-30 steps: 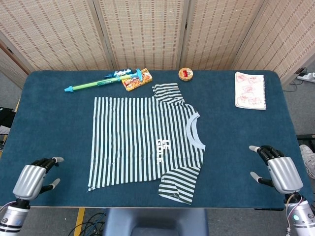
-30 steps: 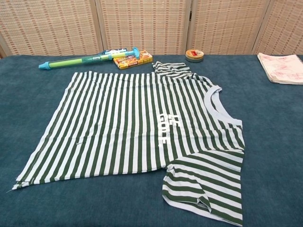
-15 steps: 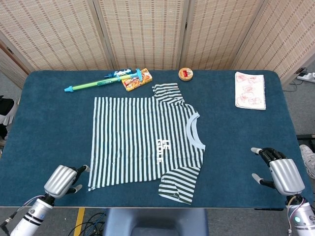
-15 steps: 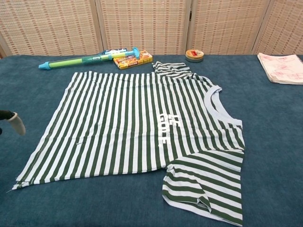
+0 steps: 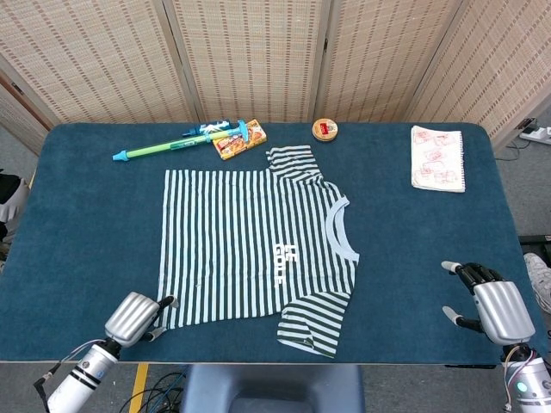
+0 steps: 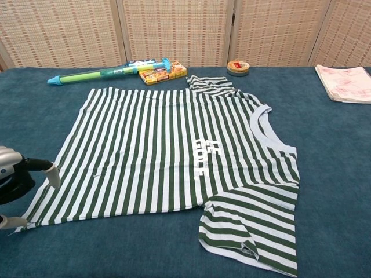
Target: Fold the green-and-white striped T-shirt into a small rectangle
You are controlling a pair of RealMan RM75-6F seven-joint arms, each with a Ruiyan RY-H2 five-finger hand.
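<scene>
**A:** While we go over the blue table point(image 5: 95, 224), what do we count on it?

**B:** We count one green-and-white striped T-shirt point(image 5: 250, 245), one water gun point(image 5: 176, 144), one small orange box point(image 5: 240, 143), one round tin point(image 5: 325, 130) and one notebook point(image 5: 438, 158). Two hands show: the left hand point(image 5: 136, 318) and the right hand point(image 5: 497, 305).

**A:** Where does the shirt lie?

**B:** We see it spread flat at the middle of the table, front up, hem toward the left side and pale collar toward the right. The water gun, box and tin lie beyond the shirt at the far edge; the notebook lies well apart from the shirt, near the far right corner.

**A:** And how does the shirt look?

**B:** Dark green and white stripes run across it, with white lettering just inside the collar. The near sleeve fans out toward the front edge; the far sleeve is bunched close to the box. The body shows light wrinkles.

**A:** What of the hands?

**B:** We find the left hand at the shirt's near hem corner, its fingertips point(image 6: 53, 174) apart, one just over the striped edge and another low by the corner; we cannot tell whether cloth is pinched. The right hand rests well apart from the shirt, near the table's right front corner, fingers spread and holding nothing.
</scene>
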